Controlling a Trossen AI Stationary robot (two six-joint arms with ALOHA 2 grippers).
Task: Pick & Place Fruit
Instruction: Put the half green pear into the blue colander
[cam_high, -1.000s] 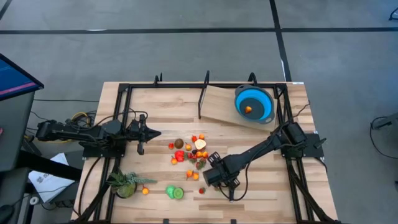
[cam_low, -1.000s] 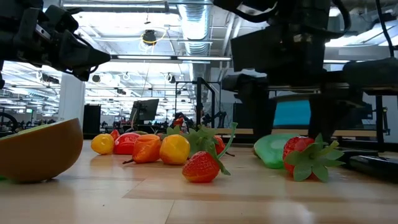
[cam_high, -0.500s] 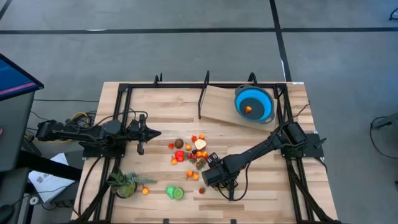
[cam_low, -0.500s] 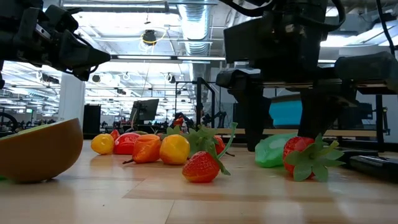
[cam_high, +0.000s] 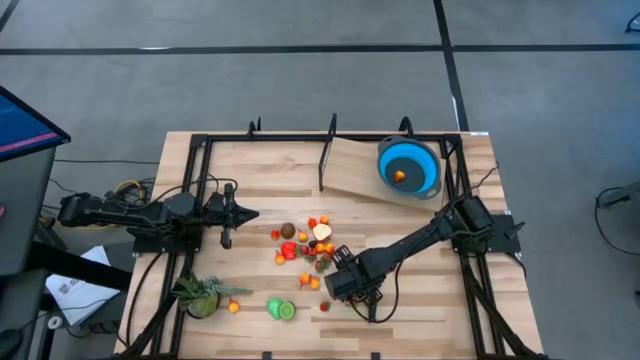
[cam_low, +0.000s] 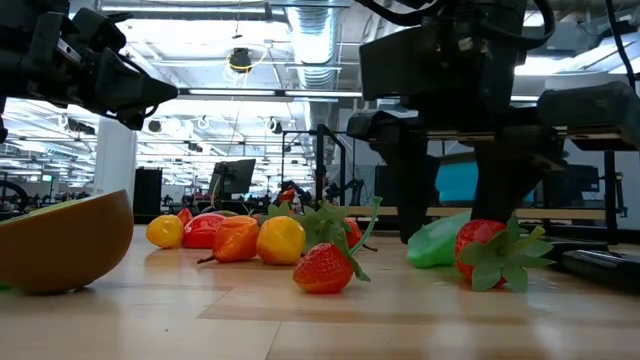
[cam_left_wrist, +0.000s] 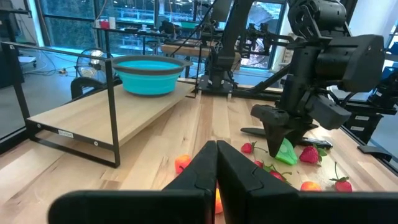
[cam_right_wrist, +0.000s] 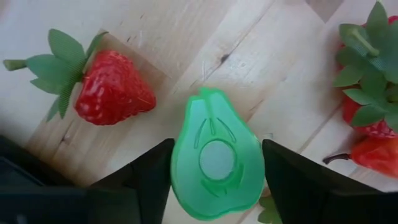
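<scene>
Standing at the front edge of the worktop (cam_high: 420, 320), I see a brown fruit half (cam_low: 60, 240) lying closest to the low camera, with a strawberry (cam_low: 323, 268) a little further in. Along that same front strip sit two green round slices (cam_high: 280, 309) and a spiky leafy plant (cam_high: 200, 295) with a small orange fruit just beside it.

A step further back, the right end effector (cam_high: 345, 287) is down at the worktop, its two dark fingers (cam_right_wrist: 149, 180) set on either side of a flat green pear-shaped slice (cam_right_wrist: 217, 155); the grip is part open around that piece. In the low view the slice sits tilted between the fingers. One strawberry (cam_right_wrist: 115, 87) lies just beside it, apart from the fingers, and more leafy red fruit lies on the other side.

Behind that is the main scatter of fruit (cam_high: 305, 245), red, orange, yellow and brown, near the middle of the worktop.

Level with the scatter and off to the left, the left end effector (cam_high: 250, 214) hangs above the wood with its fingers pressed fully together, holding nothing.

Farthest back, a sloping wooden board (cam_high: 350, 165) carries the blue bowl (cam_high: 385, 160), and one orange fruit (cam_high: 400, 175) rests inside it.
</scene>
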